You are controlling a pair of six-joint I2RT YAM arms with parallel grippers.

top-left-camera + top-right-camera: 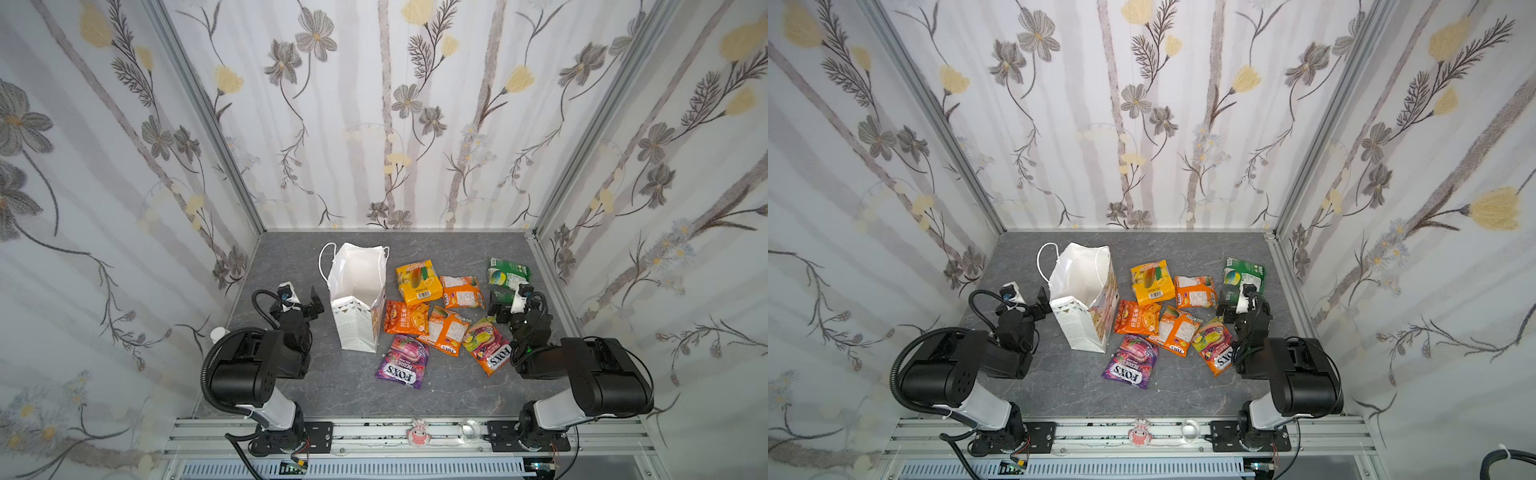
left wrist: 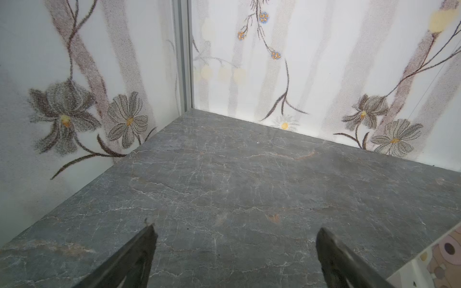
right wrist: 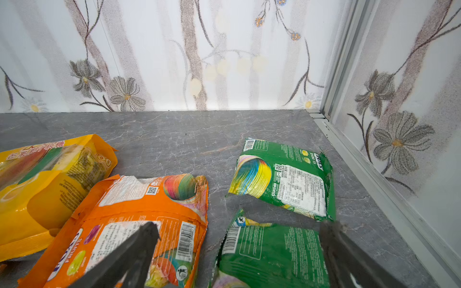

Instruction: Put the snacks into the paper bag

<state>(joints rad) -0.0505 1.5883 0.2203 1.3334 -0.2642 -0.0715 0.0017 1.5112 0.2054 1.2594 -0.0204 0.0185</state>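
An upright white paper bag (image 1: 353,328) stands with its mouth open on a grey marble-look table (image 1: 340,386). Eight snack packets (image 1: 446,330) lie flat in a loose cluster on the bag's right side in both top views, and none shows inside the bag.

An orange corn packet (image 1: 406,318) lies nearest the bag, almost touching its side. A purple Fox's Berries bag (image 1: 402,368) lies toward the arms from the bag's base. Two green packets lie farthest from the bag.

The right gripper (image 3: 239,225) hovers low over the nearer green packet (image 3: 269,256), with the farther green packet (image 3: 284,179) just beyond. Its fingers are spread fully wide and hold nothing. The nearer packet's crinkled end lies in the gap between the fingers, and an orange Fox's Fruits packet (image 3: 139,219) sits under one finger. The green packet runs out of view, so its long axis cannot be told.

The left gripper (image 2: 235,234) is equally wide and empty. It hangs over bare table just beside the bag, on the side away from the snacks.

The right arm looks the nearer one for a pick. The carry would then cross the whole cluster to reach the bag's mouth. The side wall (image 3: 399,174) stands close beyond the green packets, so room there is tight.
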